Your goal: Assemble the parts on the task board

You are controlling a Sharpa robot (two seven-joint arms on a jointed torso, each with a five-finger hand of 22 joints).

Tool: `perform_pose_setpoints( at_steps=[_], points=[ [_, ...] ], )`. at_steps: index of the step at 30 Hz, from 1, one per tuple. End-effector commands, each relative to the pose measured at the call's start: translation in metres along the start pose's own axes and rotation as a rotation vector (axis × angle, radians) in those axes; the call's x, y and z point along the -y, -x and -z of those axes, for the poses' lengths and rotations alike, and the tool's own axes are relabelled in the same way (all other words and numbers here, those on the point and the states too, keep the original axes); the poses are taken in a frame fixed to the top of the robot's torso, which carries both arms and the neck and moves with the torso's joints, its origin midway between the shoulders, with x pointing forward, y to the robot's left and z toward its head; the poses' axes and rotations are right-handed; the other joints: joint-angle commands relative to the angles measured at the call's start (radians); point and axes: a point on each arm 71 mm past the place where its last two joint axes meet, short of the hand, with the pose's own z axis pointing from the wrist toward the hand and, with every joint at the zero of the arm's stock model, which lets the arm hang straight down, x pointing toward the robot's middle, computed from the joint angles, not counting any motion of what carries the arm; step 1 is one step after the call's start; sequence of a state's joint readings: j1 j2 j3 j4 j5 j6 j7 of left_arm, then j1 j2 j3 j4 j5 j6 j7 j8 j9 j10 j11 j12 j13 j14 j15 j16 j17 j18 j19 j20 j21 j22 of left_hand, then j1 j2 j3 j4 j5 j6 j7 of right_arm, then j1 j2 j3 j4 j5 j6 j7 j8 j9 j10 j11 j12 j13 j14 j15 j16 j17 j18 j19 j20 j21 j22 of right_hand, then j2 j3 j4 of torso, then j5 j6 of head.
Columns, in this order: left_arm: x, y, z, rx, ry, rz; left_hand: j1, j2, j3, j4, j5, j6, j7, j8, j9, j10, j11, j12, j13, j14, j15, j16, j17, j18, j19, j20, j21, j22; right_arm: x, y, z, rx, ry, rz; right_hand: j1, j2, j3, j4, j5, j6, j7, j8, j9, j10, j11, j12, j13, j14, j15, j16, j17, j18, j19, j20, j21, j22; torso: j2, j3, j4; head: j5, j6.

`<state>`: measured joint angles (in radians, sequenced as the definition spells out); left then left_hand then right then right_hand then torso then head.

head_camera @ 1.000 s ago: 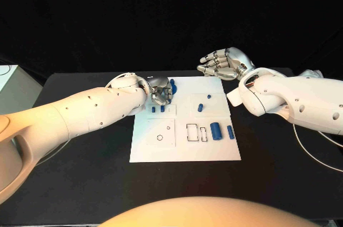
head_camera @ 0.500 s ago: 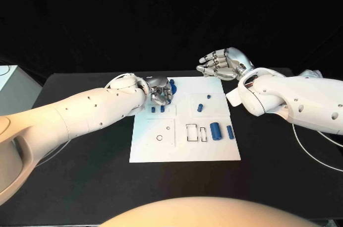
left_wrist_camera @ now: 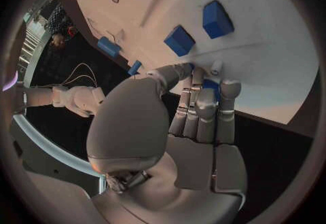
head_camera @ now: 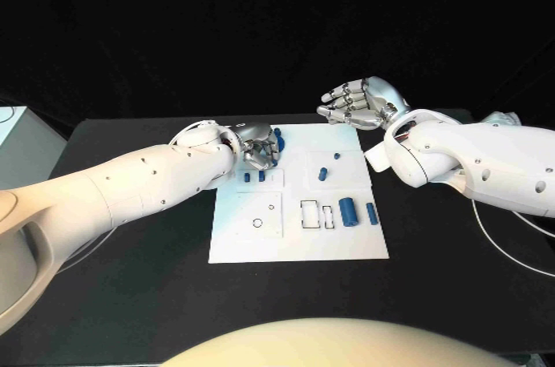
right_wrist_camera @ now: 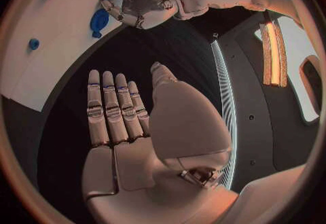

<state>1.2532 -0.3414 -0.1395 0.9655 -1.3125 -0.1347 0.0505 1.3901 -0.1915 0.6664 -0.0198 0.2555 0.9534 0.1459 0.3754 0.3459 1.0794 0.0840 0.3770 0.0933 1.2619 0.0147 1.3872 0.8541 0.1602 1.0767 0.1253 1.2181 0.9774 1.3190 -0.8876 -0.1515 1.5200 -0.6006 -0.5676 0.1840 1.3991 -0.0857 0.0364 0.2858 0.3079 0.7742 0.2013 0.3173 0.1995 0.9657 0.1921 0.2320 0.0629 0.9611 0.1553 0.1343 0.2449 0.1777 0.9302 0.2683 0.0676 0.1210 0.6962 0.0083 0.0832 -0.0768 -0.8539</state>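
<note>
The white task board (head_camera: 295, 239) lies mid-table. My left hand (head_camera: 261, 147) is over the board's far left corner, its fingers curled around a blue part (head_camera: 277, 137); in the left wrist view that blue part (left_wrist_camera: 209, 87) peeks out between the fingertips (left_wrist_camera: 229, 89), against the board (left_wrist_camera: 271, 50). Two small blue blocks (head_camera: 256, 175) lie just in front of that hand. My right hand (head_camera: 361, 102) hovers off the board's far right corner, fingers spread, holding nothing. The right wrist view shows the right hand (right_wrist_camera: 125, 126) flat and the left hand (right_wrist_camera: 146, 4) over its blue part (right_wrist_camera: 98, 20).
Loose on the board are a blue peg (head_camera: 338, 155), a short blue piece (head_camera: 324, 174), a blue cylinder (head_camera: 347, 209) and a slim blue piece (head_camera: 372, 214). Rectangular slots (head_camera: 313, 214) and round holes (head_camera: 257, 221) are in the board's near half. Black table (head_camera: 139, 287) surrounds it.
</note>
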Motion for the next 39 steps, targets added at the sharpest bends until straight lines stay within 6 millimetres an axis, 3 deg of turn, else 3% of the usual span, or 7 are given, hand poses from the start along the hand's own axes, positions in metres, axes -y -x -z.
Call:
perform_pose_setpoints(
  at_steps=[1,9,22,28,39],
  points=[
    [0.001,0.004,0.002,0.057,-0.03,0.03,-0.007,0.008,0.0,-0.008,0.005,0.012,0.0,-0.007,0.004,0.014,0.001,-0.012,0.0,0.01,0.001,0.007,0.006,-0.018,0.011,-0.001,0.01,0.008,-0.001,-0.001,0.0,-0.013,0.01,-0.001,0.002,-0.001,0.006,-0.001,0.004,0.007,0.053,-0.004,-0.001,0.009,0.001,-0.006,0.0,0.005,0.003,-0.007,-0.001,0.006,-0.007,0.001,-0.002,-0.001,-0.001,-0.0002,0.0006,-0.001,-0.001],
    [-0.005,0.012,0.012,0.075,-0.028,0.094,-0.008,0.009,0.002,-0.013,0.006,0.022,-0.001,-0.009,0.008,0.032,-0.001,-0.028,0.001,0.02,-0.001,0.01,0.014,-0.019,0.02,-0.002,0.016,0.017,0.0,0.0,0.0,-0.012,0.008,0.0,0.002,-0.001,0.006,-0.001,0.004,0.007,0.053,-0.004,-0.001,0.009,0.001,-0.006,0.0,0.005,0.003,-0.007,-0.001,0.006,-0.007,0.001,-0.002,-0.001,-0.003,-0.0008,0.0022,-0.003,-0.003],
    [-0.024,0.029,0.036,0.017,0.016,0.156,-0.019,0.006,-0.006,-0.013,0.006,0.032,-0.001,-0.012,0.013,0.048,-0.003,-0.042,0.004,0.023,-0.001,0.009,0.012,-0.019,0.018,-0.003,0.015,0.014,0.002,0.003,0.002,-0.005,0.002,0.002,0.002,-0.001,0.006,-0.001,0.004,0.007,0.053,-0.004,-0.001,0.009,0.001,-0.006,0.0,0.005,0.003,-0.007,-0.001,0.006,-0.007,0.001,-0.002,-0.001,-0.008,-0.0027,0.0116,0.0,-0.006],
    [-0.033,0.03,0.04,-0.017,0.048,0.136,-0.026,0.007,-0.011,-0.01,0.005,0.036,-0.002,-0.012,0.015,0.053,-0.003,-0.048,0.005,0.02,-0.002,0.007,0.005,-0.019,0.015,-0.003,0.012,0.011,0.002,0.004,0.002,-0.004,0.001,0.003,0.002,-0.001,0.006,-0.001,0.004,0.007,0.053,-0.004,-0.001,0.009,0.001,-0.006,0.0,0.005,0.003,-0.007,-0.001,0.006,-0.007,0.001,-0.002,-0.001,-0.005,-0.0037,0.0096,0.003,-0.007],
    [-0.034,0.027,0.036,-0.03,0.078,0.1,-0.031,0.007,-0.015,-0.007,0.004,0.038,-0.002,-0.013,0.017,0.056,-0.003,-0.052,0.007,0.019,-0.002,0.006,0.002,-0.018,0.013,-0.003,0.009,0.009,0.002,0.004,0.002,-0.005,0.001,0.003,0.002,-0.001,0.006,-0.001,0.004,0.007,0.053,-0.004,-0.001,0.009,0.001,-0.006,0.0,0.005,0.003,-0.007,-0.001,0.006,-0.007,0.001,-0.002,-0.001,-0.004,-0.0022,0.007,0.01,-0.008]
  ],
)
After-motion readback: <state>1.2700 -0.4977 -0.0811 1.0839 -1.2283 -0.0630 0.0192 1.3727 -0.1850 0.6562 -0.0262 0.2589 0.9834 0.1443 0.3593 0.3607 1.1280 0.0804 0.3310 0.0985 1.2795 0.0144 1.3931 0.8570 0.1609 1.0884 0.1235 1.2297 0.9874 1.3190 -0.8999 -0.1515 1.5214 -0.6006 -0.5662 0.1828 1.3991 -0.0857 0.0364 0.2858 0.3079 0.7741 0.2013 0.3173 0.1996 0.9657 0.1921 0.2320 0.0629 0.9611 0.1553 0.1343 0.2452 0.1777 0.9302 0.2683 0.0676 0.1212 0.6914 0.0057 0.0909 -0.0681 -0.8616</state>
